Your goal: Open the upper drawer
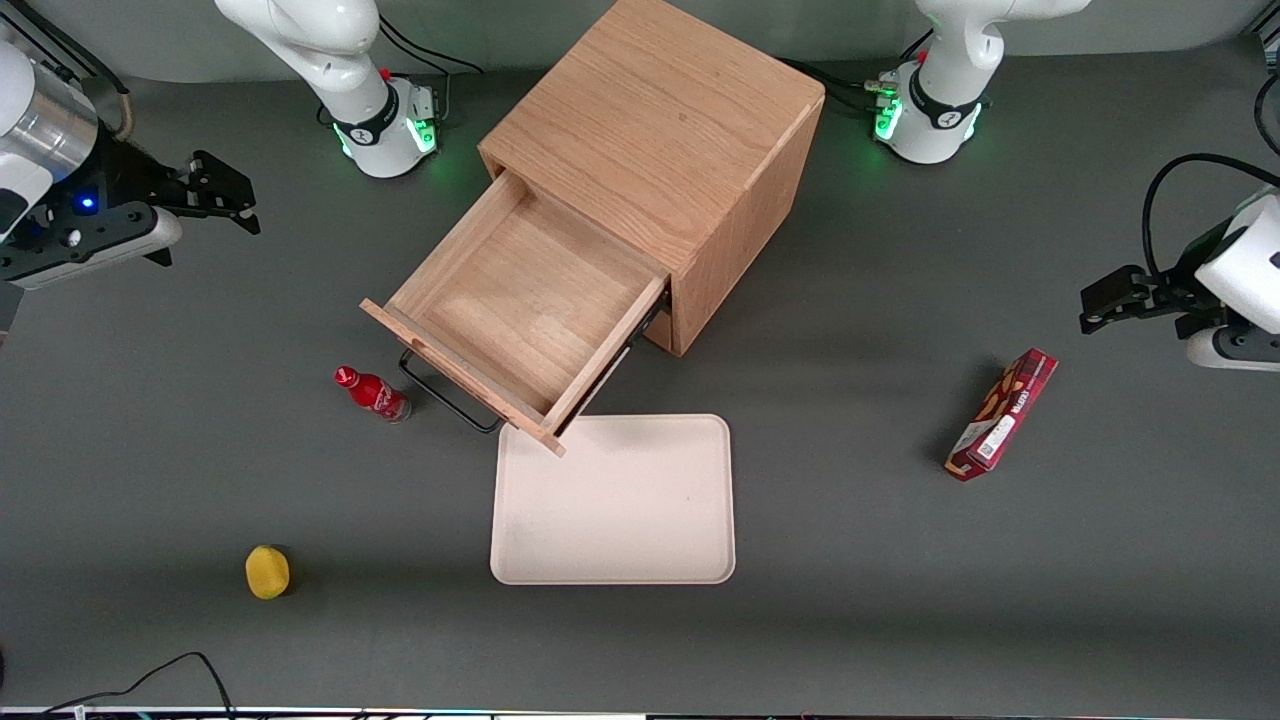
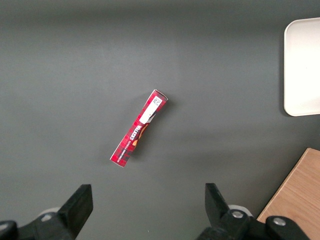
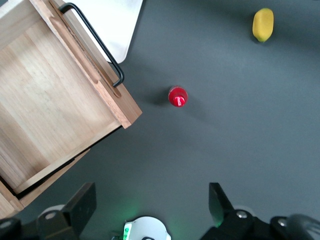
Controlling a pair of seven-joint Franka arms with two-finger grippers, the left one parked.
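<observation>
Above the bench, well apart from the pulled-out upper drawer [image 1: 520,315], the gripper [image 1: 215,195] hangs with jaws released; the stiff black handle [image 3: 97,42] is the likely grip.

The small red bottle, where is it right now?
The small red bottle stands on the grey table beside the open upper drawer's black handle; the open gripper hovers apart, toward the working arm's end.
</observation>
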